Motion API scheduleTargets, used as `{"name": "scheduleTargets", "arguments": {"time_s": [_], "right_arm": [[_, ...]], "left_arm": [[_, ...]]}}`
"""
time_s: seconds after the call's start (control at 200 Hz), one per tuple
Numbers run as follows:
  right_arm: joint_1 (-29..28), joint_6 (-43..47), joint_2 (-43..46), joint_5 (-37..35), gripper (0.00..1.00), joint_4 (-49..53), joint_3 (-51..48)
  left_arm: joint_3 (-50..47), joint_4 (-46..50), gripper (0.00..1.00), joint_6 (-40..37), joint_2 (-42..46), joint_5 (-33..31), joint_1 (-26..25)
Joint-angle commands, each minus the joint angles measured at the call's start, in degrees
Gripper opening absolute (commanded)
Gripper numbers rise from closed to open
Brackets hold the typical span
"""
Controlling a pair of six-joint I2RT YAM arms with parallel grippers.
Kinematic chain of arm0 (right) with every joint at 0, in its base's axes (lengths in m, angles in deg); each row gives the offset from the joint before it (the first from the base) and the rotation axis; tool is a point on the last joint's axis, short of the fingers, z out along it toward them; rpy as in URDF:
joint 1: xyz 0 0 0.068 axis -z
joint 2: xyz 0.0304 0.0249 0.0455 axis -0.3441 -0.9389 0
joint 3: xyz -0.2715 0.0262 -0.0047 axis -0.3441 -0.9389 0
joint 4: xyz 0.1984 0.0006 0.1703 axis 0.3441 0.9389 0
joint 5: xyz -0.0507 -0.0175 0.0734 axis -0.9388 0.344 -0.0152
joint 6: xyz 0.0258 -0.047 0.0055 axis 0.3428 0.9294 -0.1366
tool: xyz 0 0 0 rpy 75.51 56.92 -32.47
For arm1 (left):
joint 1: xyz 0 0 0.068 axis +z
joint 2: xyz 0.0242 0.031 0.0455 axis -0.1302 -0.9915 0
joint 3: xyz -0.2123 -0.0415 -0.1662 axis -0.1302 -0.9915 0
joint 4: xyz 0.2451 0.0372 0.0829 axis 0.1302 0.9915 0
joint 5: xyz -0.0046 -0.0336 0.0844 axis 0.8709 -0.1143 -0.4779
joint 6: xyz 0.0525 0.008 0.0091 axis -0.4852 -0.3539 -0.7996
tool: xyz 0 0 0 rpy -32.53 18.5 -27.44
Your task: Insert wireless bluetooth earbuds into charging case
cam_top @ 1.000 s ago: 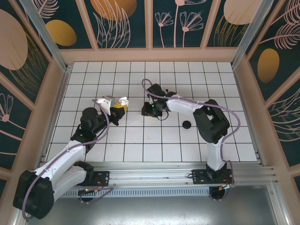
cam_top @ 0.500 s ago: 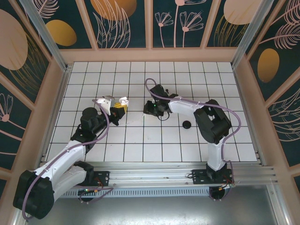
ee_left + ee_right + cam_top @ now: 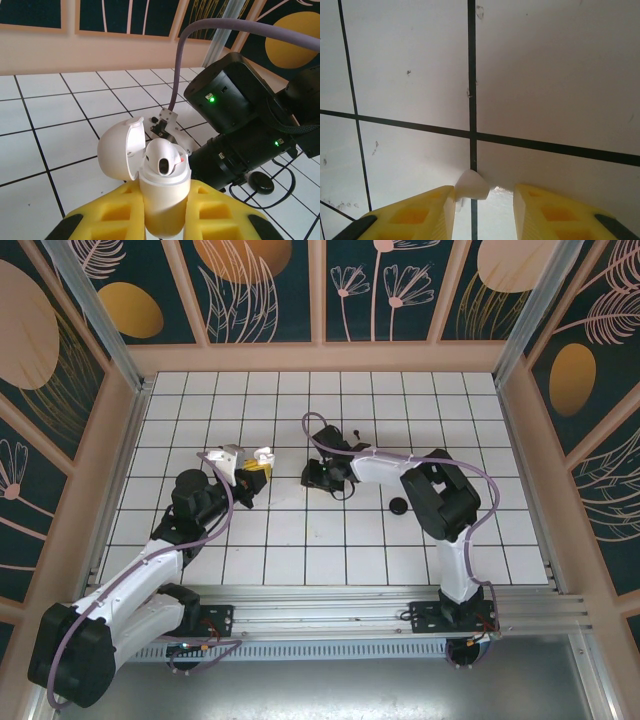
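My left gripper [image 3: 162, 222] is shut on the white charging case [image 3: 160, 200], held upright above the tiles with its lid [image 3: 119, 150] swung open to the left. One white earbud [image 3: 162, 159] sits in the top of the case. In the top view the left gripper [image 3: 250, 472] is left of centre. My right gripper [image 3: 318, 476] is low over the tiles, a tile or so to its right. Its yellow fingers [image 3: 420, 210] stand apart. A small white earbud [image 3: 472, 185] lies on the floor between them, against the left finger and clear of the right one.
A small black round thing [image 3: 398, 505] lies on the tiles right of the right gripper; it also shows as the black disc [image 3: 261, 183]. Wooden walls [image 3: 320, 358] bound the tiled floor.
The right gripper has shifted slightly left over the tiles, and its fingers have spread a little. The left arm and the case have not moved.
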Motion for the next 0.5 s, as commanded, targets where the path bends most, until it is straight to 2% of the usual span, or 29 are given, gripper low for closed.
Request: {"name": "scheduleTargets", "arguments": {"time_s": [0.0,0.29,0.495], "right_arm": [[-0.7,-0.1,-1.8,-1.3,0.36,2.0,2.1],[-1.1,0.4,-3.9,-1.2,0.35,3.0,4.2],[-1.2,1.0,-4.6,-1.1,0.3,3.4,4.9]], "left_arm": [[-0.3,-0.4,0.08,-0.9,0.1,0.1,0.4],[-0.5,-0.2,0.08,-1.1,0.3,0.0,0.4],[-0.9,-0.3,0.08,-1.1,0.5,-0.1,0.3]]}}
